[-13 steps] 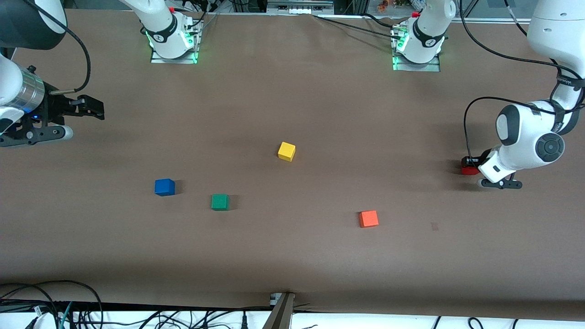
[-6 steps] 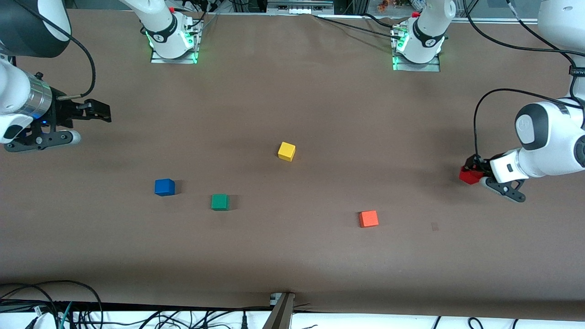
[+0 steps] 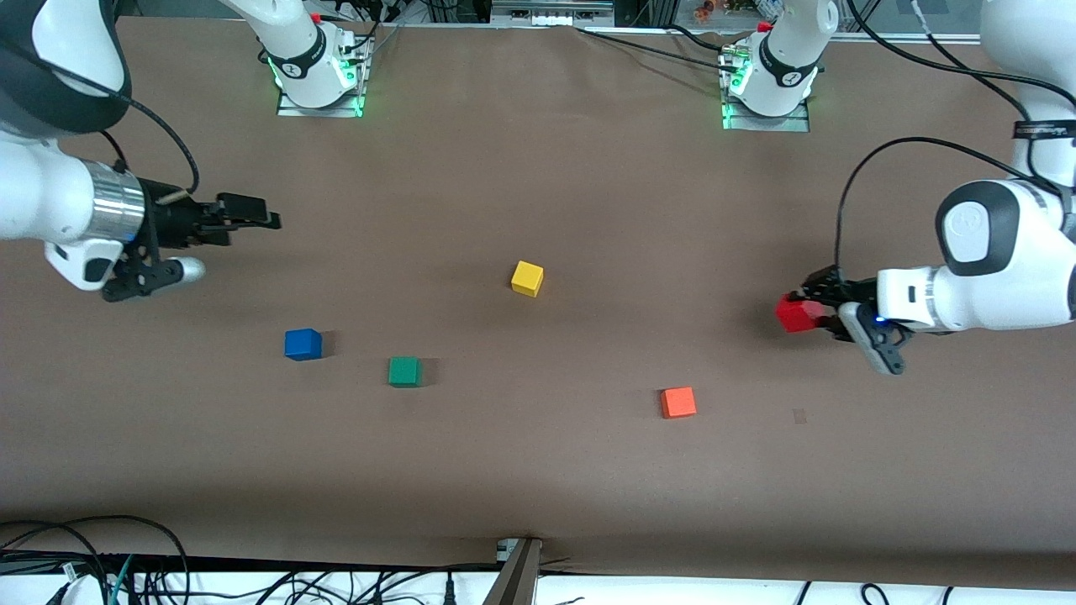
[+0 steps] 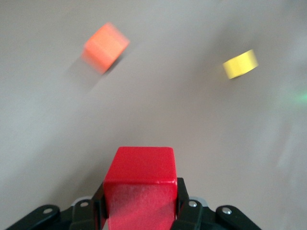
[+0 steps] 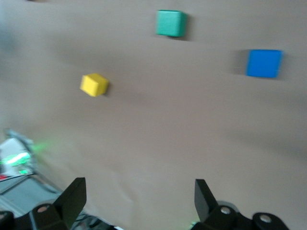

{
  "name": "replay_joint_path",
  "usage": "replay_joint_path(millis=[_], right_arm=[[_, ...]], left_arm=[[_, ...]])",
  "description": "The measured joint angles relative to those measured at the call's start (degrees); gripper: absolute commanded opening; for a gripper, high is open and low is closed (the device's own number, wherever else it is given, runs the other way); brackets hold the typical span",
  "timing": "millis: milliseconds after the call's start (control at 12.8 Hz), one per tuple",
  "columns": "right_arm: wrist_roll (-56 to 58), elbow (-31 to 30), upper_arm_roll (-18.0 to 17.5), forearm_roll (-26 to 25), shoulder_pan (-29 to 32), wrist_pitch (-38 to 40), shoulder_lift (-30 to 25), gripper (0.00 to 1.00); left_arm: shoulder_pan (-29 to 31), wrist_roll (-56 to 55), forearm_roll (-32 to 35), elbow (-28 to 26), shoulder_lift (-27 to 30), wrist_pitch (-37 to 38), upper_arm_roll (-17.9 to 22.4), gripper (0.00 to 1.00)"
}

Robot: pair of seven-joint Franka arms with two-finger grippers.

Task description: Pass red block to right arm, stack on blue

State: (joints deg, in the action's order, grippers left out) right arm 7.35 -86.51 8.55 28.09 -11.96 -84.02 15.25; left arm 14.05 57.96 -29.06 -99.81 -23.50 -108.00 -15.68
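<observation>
I see the brown table [image 3: 538, 470] with both arms out over it. My left gripper [image 3: 820, 315] is up over the left arm's end of the table, clenched on the red block [image 3: 796, 315], which sits squarely between its fingers [image 4: 184, 201]. My right gripper [image 3: 252, 217] hangs over the right arm's end with its fingers [image 5: 72, 199] spread wide, holding nothing. On the table lie the blue cube [image 3: 303, 344], green cube [image 3: 404, 370] beside it, yellow cube [image 3: 527, 277] and orange-red cube [image 3: 677, 402].

Even overhead light; soft shadows beside cubes; both wrist views motion-blurred.
</observation>
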Motion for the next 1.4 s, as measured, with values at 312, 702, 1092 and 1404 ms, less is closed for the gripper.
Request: replay_joint_path(millis=[312,702,1092,1404], right_arm=[[0.4,0.0,-0.1,18.8,-0.3,-0.7,6.2,1.0],[3.5,-0.1,-1.6,36.8,-2.8,-3.8,13.3,1.0],[4.2,-1.3,-1.8,48.4,-9.2,-12.4,14.8,1.0],[4.4,-1.7,-1.8,52.8,-12.1,-16.3,14.9,1.0]], left_arm=[[-0.7,10.3,-18.0,0.0,-0.4,0.4,-7.7,0.02],[-1.2,36.7,-36.1,-0.4,-1.0,0.6,-10.6,0.0],[-9.0,50.3,-54.1,-0.5,-4.2,-9.4,-11.7,0.0],[-15.7,57.4,-67.2,-0.5,-5.6,-16.7,-11.8,0.0]])
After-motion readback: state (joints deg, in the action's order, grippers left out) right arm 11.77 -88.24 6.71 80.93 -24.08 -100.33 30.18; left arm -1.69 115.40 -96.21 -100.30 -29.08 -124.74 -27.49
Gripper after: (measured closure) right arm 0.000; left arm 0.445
